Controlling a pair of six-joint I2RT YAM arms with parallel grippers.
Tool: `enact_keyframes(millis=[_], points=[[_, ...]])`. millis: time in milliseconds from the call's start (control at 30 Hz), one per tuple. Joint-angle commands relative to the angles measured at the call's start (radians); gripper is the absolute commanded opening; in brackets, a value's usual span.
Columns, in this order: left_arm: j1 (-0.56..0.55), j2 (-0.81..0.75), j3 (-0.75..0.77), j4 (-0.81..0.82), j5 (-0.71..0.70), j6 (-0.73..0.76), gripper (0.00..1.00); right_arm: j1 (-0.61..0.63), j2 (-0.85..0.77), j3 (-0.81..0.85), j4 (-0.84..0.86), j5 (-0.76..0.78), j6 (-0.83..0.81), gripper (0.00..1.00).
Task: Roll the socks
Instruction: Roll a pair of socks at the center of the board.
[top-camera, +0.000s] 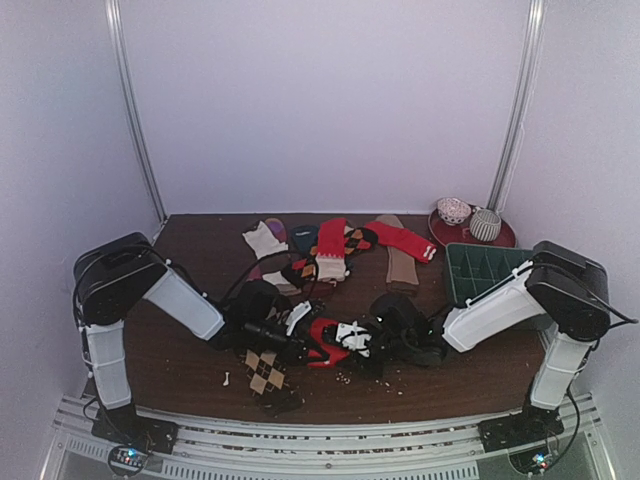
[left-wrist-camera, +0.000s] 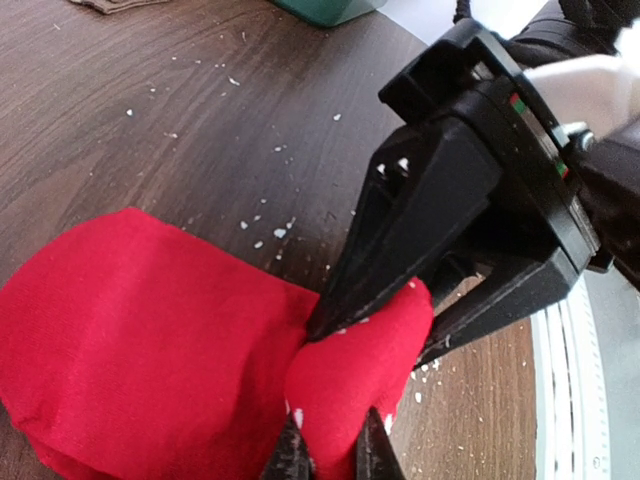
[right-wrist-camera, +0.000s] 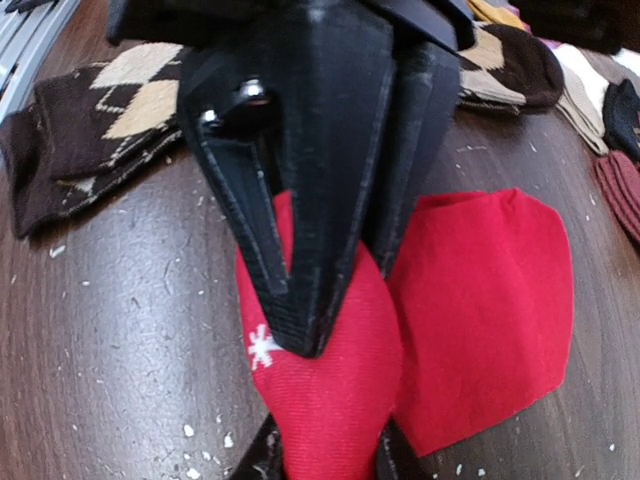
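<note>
The dark wooden tabletop carries a heap of loose socks at the back. The brown argyle sock lies flat near the front edge, left of centre. Just to its right, the red sock lies bunched at front centre. The left pincer is clamped on a fold of it, and the right pincer is closed on the same fold from the opposite side. White crumbs dot the wood.

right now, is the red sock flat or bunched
Partly bunched: the left gripper and right gripper pinch the red sock into a ridge.
</note>
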Motion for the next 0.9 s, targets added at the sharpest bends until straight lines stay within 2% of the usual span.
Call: enact_keyframes(millis=[0, 67, 167, 233, 267, 333, 367, 500, 700, 867], points=[[0.003, 0.081, -0.043, -0.303, -0.130, 0.024, 0.02, 0.001, 0.022, 0.039, -0.102, -0.029, 0.079, 0.18], [0.003, 0.042, -0.036, -0.306, -0.175, 0.042, 0.23, -0.008, 0.030, 0.067, -0.175, -0.077, 0.127, 0.18], [0.003, -0.069, -0.037, -0.305, -0.285, 0.065, 0.38, -0.038, 0.056, 0.104, -0.291, -0.154, 0.223, 0.18], [0.003, -0.185, -0.076, -0.232, -0.322, 0.071, 0.48, -0.065, 0.084, 0.128, -0.366, -0.223, 0.271, 0.18], [0.001, -0.243, -0.104, -0.189, -0.329, 0.075, 0.57, -0.078, 0.100, 0.143, -0.403, -0.255, 0.291, 0.18], [0.000, -0.358, -0.162, -0.101, -0.332, 0.096, 0.84, -0.099, 0.133, 0.172, -0.471, -0.298, 0.318, 0.19], [0.000, -0.397, -0.187, -0.067, -0.324, 0.116, 0.89, -0.112, 0.151, 0.189, -0.500, -0.321, 0.331, 0.19], [-0.012, -0.465, -0.248, 0.051, -0.299, 0.191, 0.93, -0.182, 0.214, 0.230, -0.570, -0.427, 0.401, 0.18], [-0.020, -0.289, -0.148, 0.076, -0.252, 0.263, 0.93, -0.219, 0.286, 0.283, -0.659, -0.495, 0.422, 0.18], [-0.024, -0.177, -0.085, 0.075, -0.207, 0.282, 0.90, -0.227, 0.308, 0.297, -0.694, -0.485, 0.416, 0.18]])
